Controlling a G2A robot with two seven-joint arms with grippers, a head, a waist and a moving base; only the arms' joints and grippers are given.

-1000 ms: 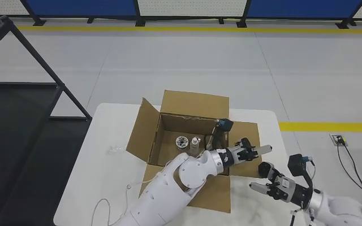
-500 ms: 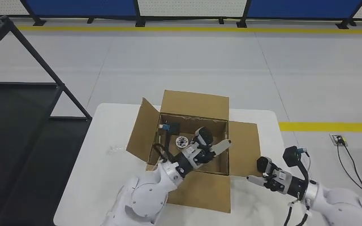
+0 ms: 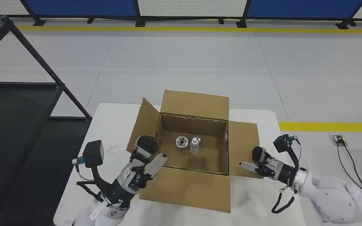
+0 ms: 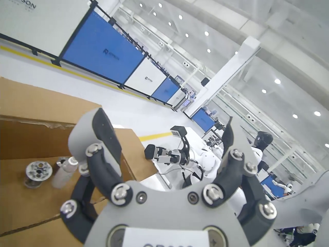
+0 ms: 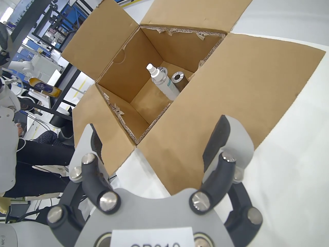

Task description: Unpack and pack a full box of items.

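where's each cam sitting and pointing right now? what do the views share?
Top view: above the arms, looking down at the table and open box; left gripper and right gripper flank it.
Left wrist view: low beside the box, facing across it to the hall; own open fingers.
Right wrist view: angled down into the box; own open fingers.
Shared: all three show the spray bottle in the box.

- A white table [image 3: 113, 121] stood on a pale grey floor [image 3: 186, 62].
- Beyond the table, a yellow line [image 3: 169, 28] ran along the foot of blue and white partition panels [image 3: 79, 7].
- A black metal frame [image 3: 56, 85] stood off the table's left end.
- Right of the table, another yellow stripe [image 3: 319, 126] crossed the floor, a floor socket [image 3: 338, 139] just beside it.
- High above the table, round ceiling lights [image 4: 277, 81] shone near a white column [image 4: 231, 65].
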